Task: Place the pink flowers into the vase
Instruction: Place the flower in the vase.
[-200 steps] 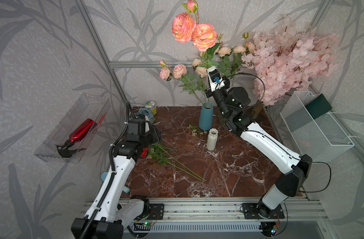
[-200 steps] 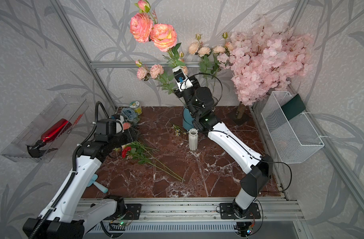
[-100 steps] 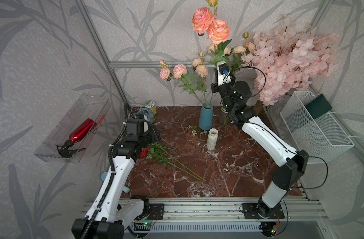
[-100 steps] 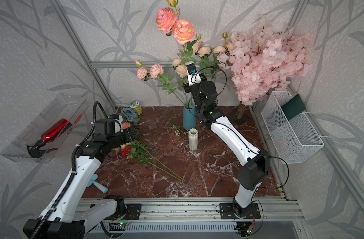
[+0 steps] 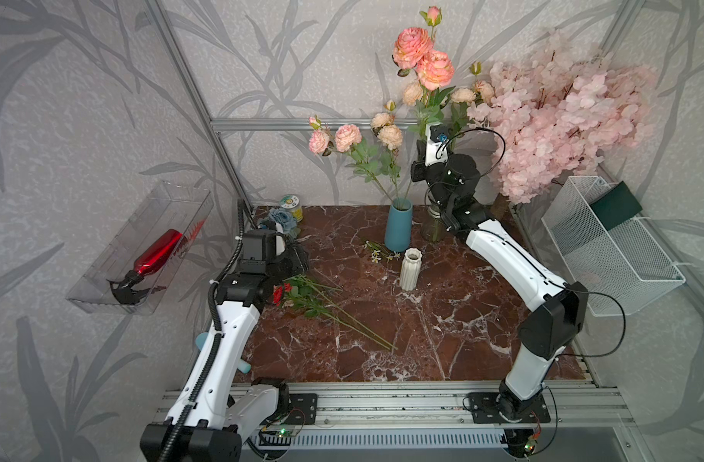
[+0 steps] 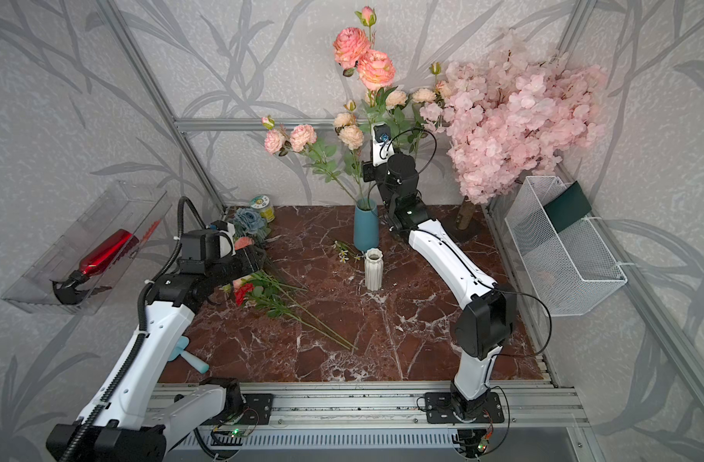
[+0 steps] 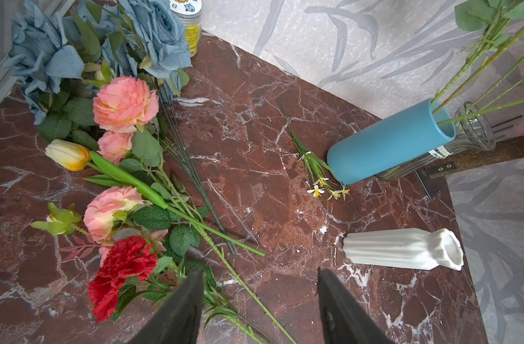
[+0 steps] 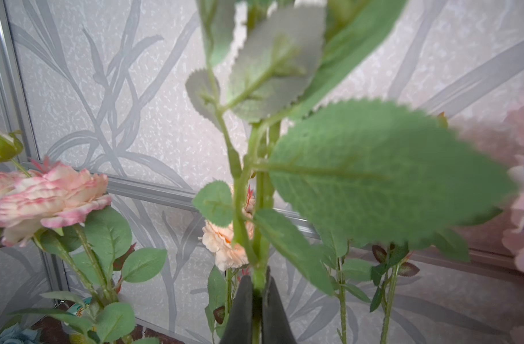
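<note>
My right gripper [image 8: 257, 286] is shut on the green stem of the pink flowers [image 5: 422, 60], held upright high at the back; their two salmon blooms [image 6: 362, 56] stand above the other bouquets. Leaves hide its fingertips in both top views. Below the held stem stand a glass vase [image 5: 431, 230] with peach blooms and a blue vase [image 5: 398, 226] with pink ones. More pink flowers [image 7: 125, 102] lie in a pile on the table's left side. My left gripper [image 7: 259, 283] hovers open over that pile's stems, holding nothing.
A white ribbed vase [image 5: 409, 269] stands mid-table in front of the blue one. Blue-grey flowers [image 7: 153, 35], a red carnation [image 7: 120, 268] and a yellow tulip [image 7: 67, 155] lie in the pile. A pink blossom tree [image 5: 562, 112] and a wire basket [image 5: 606, 256] stand on the right.
The right arm has carried the pink flowers to the right, from above the blue vase to above the glass vase, and a little lower. The left arm has not moved.
</note>
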You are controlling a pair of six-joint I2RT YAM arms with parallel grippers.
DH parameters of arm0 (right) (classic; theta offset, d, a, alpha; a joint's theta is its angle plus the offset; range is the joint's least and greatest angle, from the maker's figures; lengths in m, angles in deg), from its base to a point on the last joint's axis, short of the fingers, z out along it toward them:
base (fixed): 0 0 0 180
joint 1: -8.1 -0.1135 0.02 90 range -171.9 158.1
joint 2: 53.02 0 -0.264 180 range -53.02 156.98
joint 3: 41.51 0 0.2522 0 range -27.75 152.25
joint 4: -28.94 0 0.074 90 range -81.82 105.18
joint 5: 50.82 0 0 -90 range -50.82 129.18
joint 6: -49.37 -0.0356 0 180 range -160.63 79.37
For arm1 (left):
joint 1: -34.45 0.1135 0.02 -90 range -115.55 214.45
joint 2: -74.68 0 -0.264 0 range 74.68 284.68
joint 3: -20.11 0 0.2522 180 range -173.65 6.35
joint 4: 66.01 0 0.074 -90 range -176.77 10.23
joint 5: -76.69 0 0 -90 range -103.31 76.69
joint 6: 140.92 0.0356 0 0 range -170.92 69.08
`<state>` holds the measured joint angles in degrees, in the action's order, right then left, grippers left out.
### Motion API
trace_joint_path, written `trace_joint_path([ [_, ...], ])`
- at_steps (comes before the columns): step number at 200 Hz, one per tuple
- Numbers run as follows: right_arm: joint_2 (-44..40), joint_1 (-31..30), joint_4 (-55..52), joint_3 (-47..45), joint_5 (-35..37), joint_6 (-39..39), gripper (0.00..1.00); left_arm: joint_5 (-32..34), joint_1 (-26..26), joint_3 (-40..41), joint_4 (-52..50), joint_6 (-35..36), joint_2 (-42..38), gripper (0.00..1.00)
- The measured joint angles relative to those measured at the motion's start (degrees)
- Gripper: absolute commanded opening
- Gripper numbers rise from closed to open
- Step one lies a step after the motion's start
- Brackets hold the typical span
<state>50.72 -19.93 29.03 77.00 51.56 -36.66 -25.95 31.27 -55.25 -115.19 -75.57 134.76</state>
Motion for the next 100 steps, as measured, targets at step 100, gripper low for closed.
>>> trace_joint_path([
  [100,4.48,2.34,-7.28,0.26,-4.74,-7.17,0.0,-0.79,0.37,0.0,0.15,-0.11,0.0,0.62],
])
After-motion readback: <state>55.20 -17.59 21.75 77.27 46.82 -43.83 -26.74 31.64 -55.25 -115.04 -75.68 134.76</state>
